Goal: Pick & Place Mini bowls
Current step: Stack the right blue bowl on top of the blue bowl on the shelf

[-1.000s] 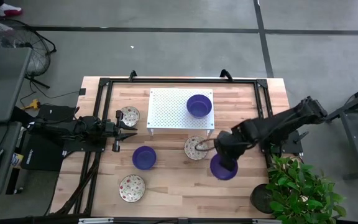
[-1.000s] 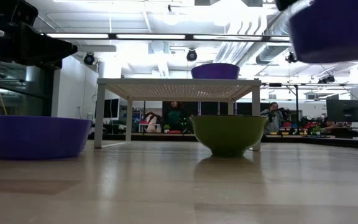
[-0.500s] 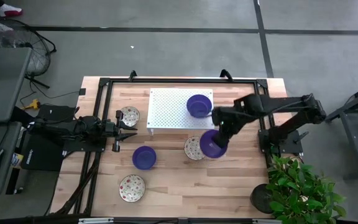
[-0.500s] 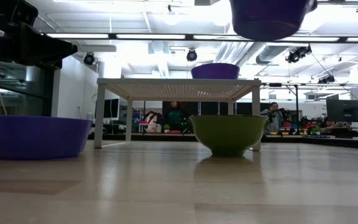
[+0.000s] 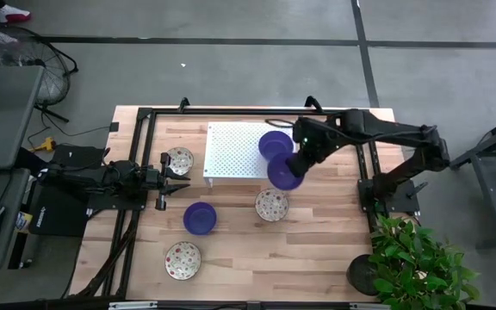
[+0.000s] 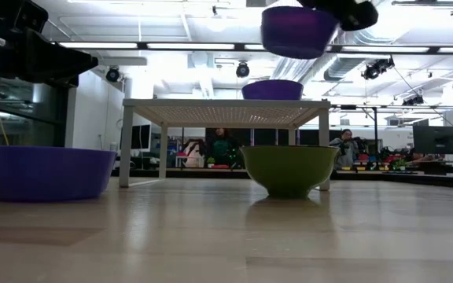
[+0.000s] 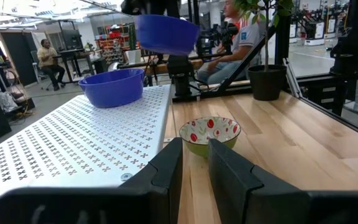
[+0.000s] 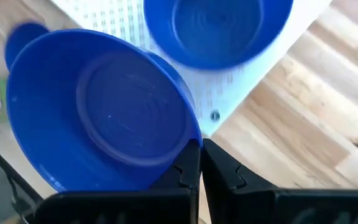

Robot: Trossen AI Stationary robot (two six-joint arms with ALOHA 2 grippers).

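My right gripper (image 5: 298,164) is shut on a deep blue mini bowl (image 5: 285,174) and carries it in the air at the right near corner of the white perforated rack (image 5: 235,151). A second blue bowl (image 5: 275,144) stands on the rack's right end. A third blue bowl (image 5: 200,218) sits on the table. Three cream speckled bowls rest on the wood: one (image 5: 271,204) below the held bowl, one (image 5: 180,160) left of the rack, one (image 5: 182,259) near the near edge. My left gripper (image 5: 177,183) waits open, left of the rack. My right gripper holds the blue bowl by its rim (image 8: 193,138), the wall pinched between the two fingers (image 8: 185,168). The bowl is lifted clear, mouth up and a little tilted, higher than the rack top (image 6: 226,110) in the low view, where the held bowl (image 6: 297,30) hangs beside the gripper.
The rack stands on legs at the table's far middle. A black frame (image 5: 145,116) runs along the table's edges. A potted plant (image 5: 416,258) stands off the near right corner. Bare wood (image 5: 257,250) lies near the near edge between the bowls.
My right gripper, still shut on the blue bowl, has carried it from low over the table's near right part toward the far edge and a little left, past the cream bowl, up to the rack's right near corner. The left arm has kept still.
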